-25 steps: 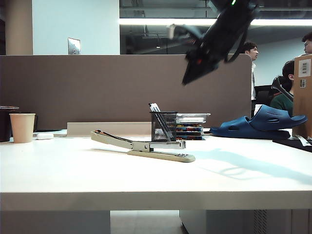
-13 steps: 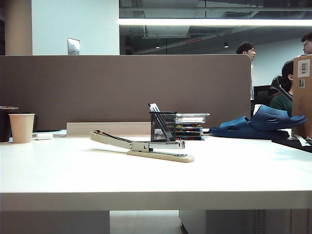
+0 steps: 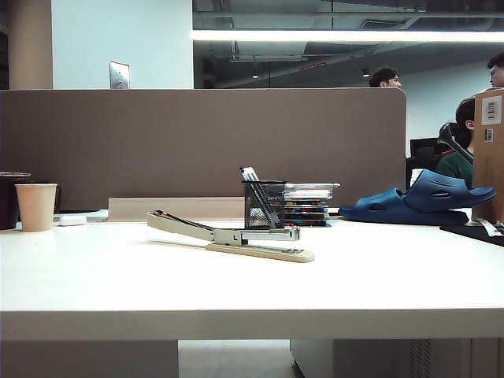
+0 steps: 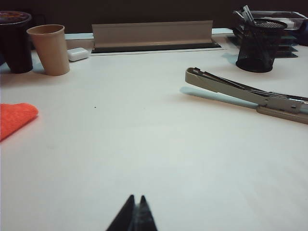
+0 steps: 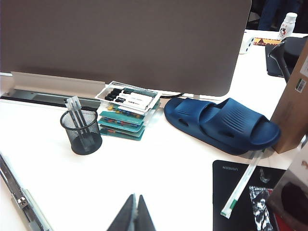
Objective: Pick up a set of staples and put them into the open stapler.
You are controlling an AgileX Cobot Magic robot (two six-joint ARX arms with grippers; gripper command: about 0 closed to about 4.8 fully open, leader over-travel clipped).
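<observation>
- Two grippers show only in their wrist views; neither appears in the exterior view
- left gripper (image 4: 135, 211): fingers clenched together on nothing, low over the bare white table (image 4: 144, 144)
- right gripper (image 5: 135, 211): fingers clenched, empty, above the table near the black mesh pen cup (image 5: 81, 131) and blue sandals (image 5: 221, 122)
- stapler (image 3: 228, 235): centre of the exterior frame, lying open, arm raised toward the left, just in front of the pen cup
- set of staples: cannot be made out in any view
- paper cup (image 3: 36, 206): far left edge
</observation>
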